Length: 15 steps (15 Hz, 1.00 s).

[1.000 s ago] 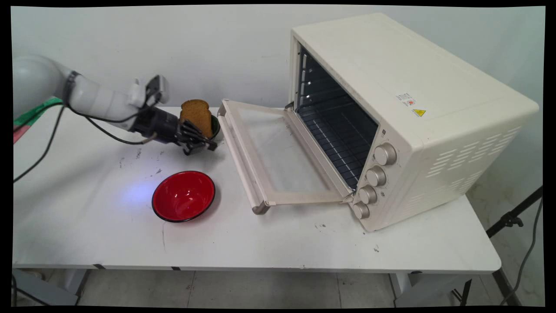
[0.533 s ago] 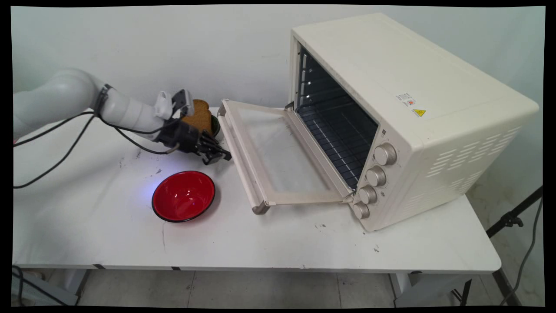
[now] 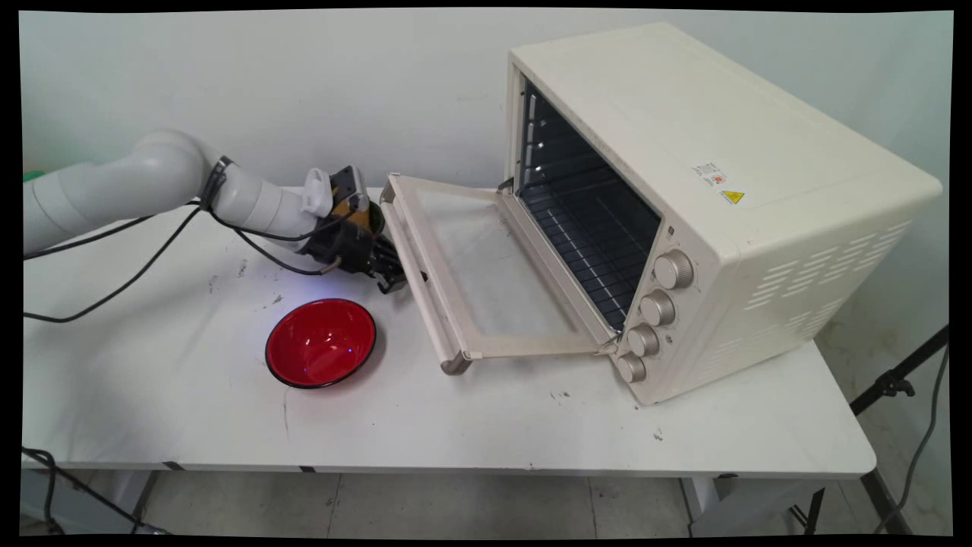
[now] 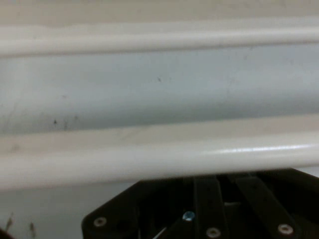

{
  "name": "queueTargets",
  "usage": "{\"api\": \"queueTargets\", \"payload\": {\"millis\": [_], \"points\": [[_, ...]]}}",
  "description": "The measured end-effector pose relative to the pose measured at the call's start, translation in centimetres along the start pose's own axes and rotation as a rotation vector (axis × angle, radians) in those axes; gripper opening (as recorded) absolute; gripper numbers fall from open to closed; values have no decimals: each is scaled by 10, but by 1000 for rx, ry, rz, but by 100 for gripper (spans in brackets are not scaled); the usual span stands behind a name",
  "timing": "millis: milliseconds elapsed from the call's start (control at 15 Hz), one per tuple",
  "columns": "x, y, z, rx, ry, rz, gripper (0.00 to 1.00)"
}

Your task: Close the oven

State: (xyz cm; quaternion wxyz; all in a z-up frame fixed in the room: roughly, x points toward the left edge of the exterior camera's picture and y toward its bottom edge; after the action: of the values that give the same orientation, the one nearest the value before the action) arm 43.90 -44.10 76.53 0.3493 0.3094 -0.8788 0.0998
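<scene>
A: Tool (image 3: pixel 396 279) position? It lay low over the white counter (image 3: pixel 471 425), tip at the handle edge of the toaster oven's (image 3: pixel 706 205) open door (image 3: pixel 471 273), whose cream handle bar (image 4: pixel 159 159) filled the hand view just ahead of the black linkage.

B: Was its spread wide or narrow?

A: Narrow; the fingers were shut.

B: Surroundings?

A: Behind the wrist stood a slice of brown bread (image 3: pixel 351 207), upright in a dark cup (image 3: pixel 375 218). A red bowl (image 3: pixel 320 343) sat on the counter nearer the camera, apart from the tool.
</scene>
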Motion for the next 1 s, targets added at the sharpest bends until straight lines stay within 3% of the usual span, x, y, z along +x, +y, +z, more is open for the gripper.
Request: {"api": "queueTargets", "payload": {"millis": [600,1000], "points": [[24,-3,-10,6,17,10,0],[58,-8,-29,14,52,10,0]]}}
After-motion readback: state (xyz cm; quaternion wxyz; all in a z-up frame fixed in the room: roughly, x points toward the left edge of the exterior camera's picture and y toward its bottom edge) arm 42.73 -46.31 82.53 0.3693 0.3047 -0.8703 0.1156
